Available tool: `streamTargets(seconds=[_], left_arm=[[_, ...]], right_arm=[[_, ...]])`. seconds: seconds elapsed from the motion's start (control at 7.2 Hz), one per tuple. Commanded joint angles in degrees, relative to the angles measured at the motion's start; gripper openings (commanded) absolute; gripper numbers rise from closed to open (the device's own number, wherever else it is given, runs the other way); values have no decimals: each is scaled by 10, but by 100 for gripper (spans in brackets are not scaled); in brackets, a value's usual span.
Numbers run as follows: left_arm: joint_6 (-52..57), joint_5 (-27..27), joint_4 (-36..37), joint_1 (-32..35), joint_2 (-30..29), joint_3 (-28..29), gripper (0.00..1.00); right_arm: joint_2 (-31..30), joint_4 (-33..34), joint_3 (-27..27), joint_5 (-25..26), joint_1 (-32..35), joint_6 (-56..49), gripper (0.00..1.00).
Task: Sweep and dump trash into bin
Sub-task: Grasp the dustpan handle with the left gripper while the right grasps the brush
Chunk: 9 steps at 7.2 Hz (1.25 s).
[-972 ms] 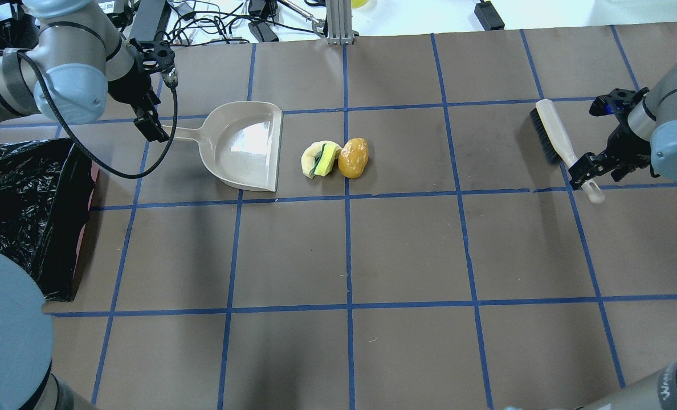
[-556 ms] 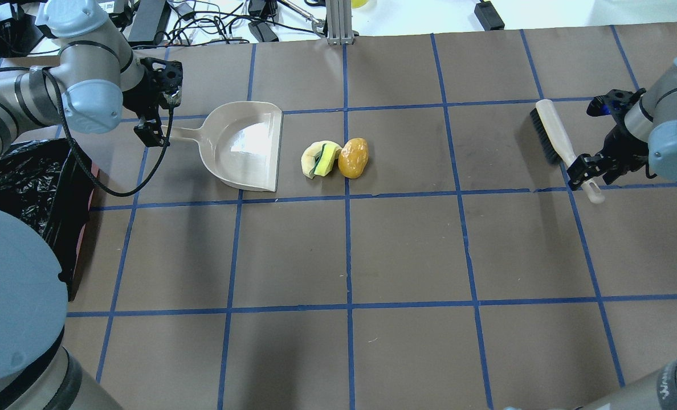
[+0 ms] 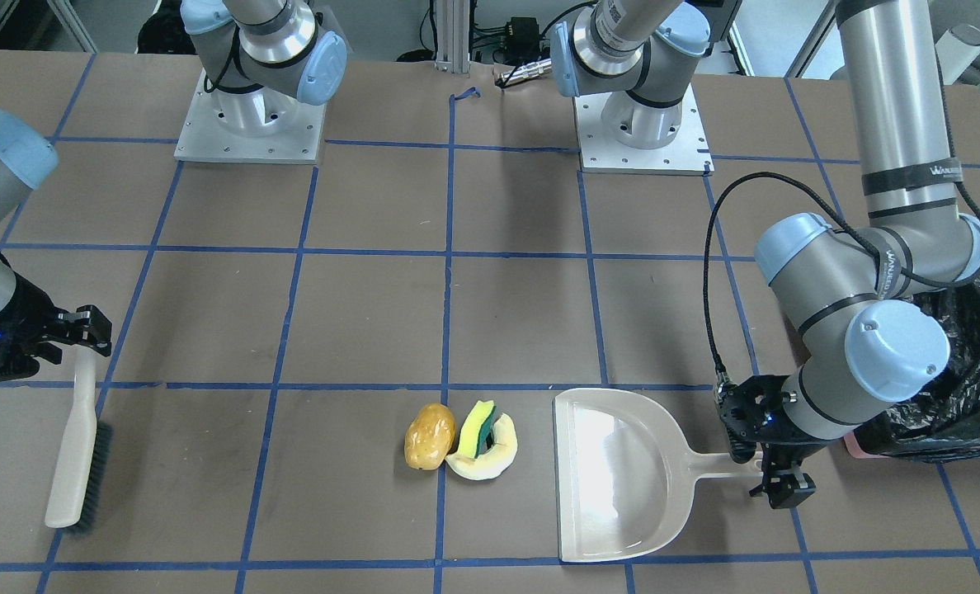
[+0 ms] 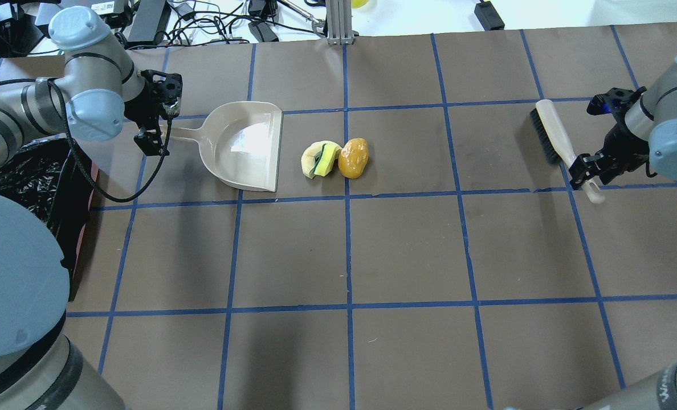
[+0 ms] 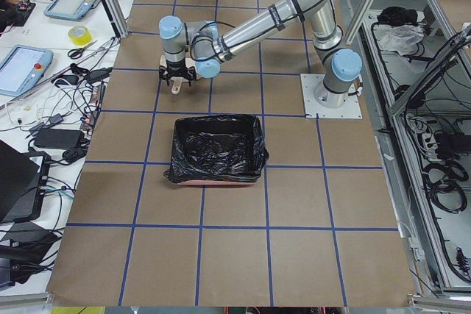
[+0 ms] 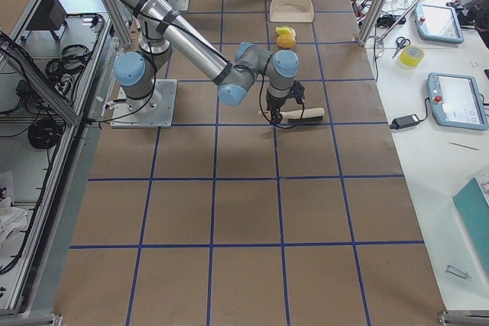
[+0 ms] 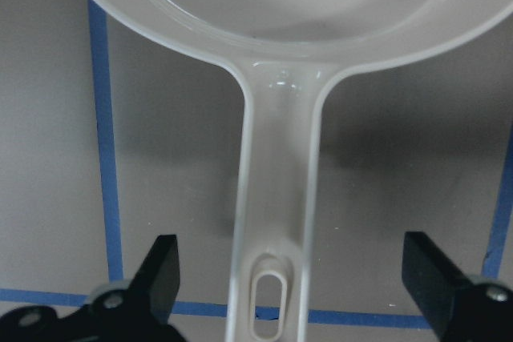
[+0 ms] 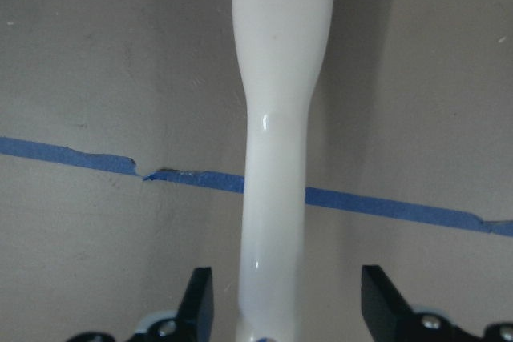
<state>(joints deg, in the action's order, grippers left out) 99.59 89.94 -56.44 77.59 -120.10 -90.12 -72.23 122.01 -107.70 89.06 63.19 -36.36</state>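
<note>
The trash lies in a tight cluster: a yellow-brown potato-like lump (image 4: 353, 158) (image 3: 429, 436), a yellow-and-green sponge (image 4: 328, 159) (image 3: 478, 428) and a pale cream ring piece (image 4: 310, 162) (image 3: 490, 464). The beige dustpan (image 4: 247, 145) (image 3: 614, 474) lies just beside them, mouth toward them. My left gripper (image 4: 155, 128) (image 3: 760, 472) (image 7: 292, 286) is open, its fingers on either side of the end of the dustpan's handle (image 7: 276, 198). My right gripper (image 4: 586, 171) (image 3: 77, 334) (image 8: 288, 310) is open, straddling the handle of the beige brush (image 4: 549, 136) (image 3: 77, 445) (image 8: 284, 118). The bin (image 4: 25, 193) (image 3: 944, 388) (image 5: 217, 148), lined with black plastic, stands by the left arm.
The table is brown with blue tape lines. Cables and power bricks (image 4: 213, 23) lie past its far edge. An aluminium post (image 4: 338, 23) stands at the far middle. The two arm bases (image 3: 247, 124) (image 3: 643, 132) are bolted on the robot's side.
The left arm has swung its wrist round and the open gripper has come down over the dustpan handle's end. The right gripper has barely moved. Trash, dustpan and brush lie as before.
</note>
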Motion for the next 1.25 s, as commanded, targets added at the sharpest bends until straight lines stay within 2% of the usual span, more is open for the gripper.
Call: streamTargets(seconds=[0.0,0.14,0.28,0.42,0.56,0.97,1.11], left_arm=[[2,-3,0,0,-2,-1,79],[2,-3,0,1,-4,0,75],[3,-3,0,1,-4,0,62],[4,-3,4,2,-4,0,48],[8,-3,20,4,-5,0,34],[9,2,20,6,-5,2,5],[10,3,20,7,-5,0,0]], right_arm=[[0,1,1,0,6,1,60],[0,0,1,0,8,1,58],[1,0,2,0,8,1,51],[2,0,3,1,8,0,31],[3,-1,4,3,8,0,0],[-3,-24,7,5,8,-2,0],[-5,-43,18,1,9,4,0]])
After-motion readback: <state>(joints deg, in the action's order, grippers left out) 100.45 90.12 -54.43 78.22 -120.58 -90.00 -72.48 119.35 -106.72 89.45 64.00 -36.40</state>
